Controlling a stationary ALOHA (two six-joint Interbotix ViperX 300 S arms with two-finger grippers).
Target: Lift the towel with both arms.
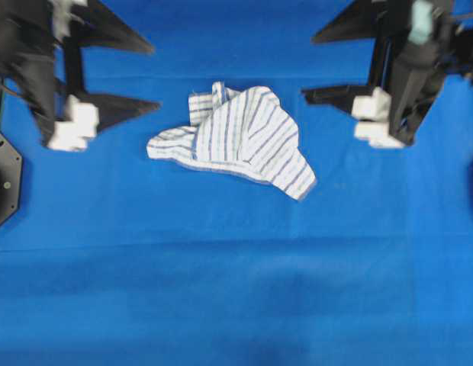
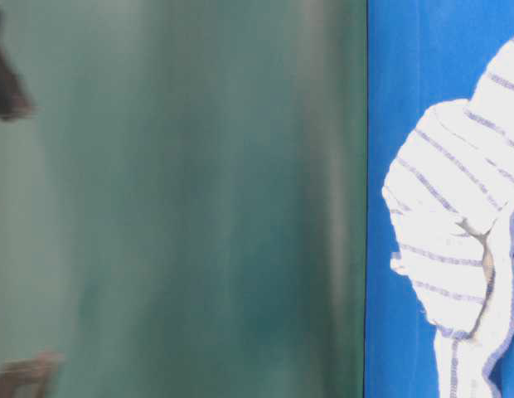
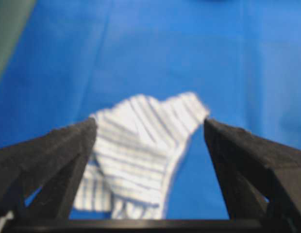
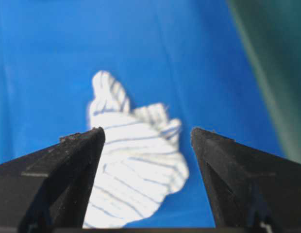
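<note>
While both arms hang above the blue sheet (image 1: 236,305), I see the towel (image 1: 236,137) lying crumpled at the centre of the overhead frame, just above the middle, touched by neither arm. It is white with thin stripes. Its long axis runs from the middle left down toward the lower right, ending in a corner that points to the lower right.

The left gripper (image 1: 133,72) sits in the upper left of the overhead frame, its two black wedges spread wide with nothing between them. The right gripper (image 1: 328,65) sits in the upper right, likewise spread wide and empty. Both point inward, toward the towel.

In the left wrist view, the towel (image 3: 141,155) shows between and below the two parted wedges, slightly left of centre. In the right wrist view, the towel (image 4: 136,165) also lies between the wedges, toward the left one.

I judge the right gripper a little nearer to the cloth than the left, though both are clear of it. The lift has not begun. Each arm would need to come down and inward onto its own end of the towel.

The table-level view shows only one edge of the towel (image 2: 456,249) at the right of the frame.
</note>
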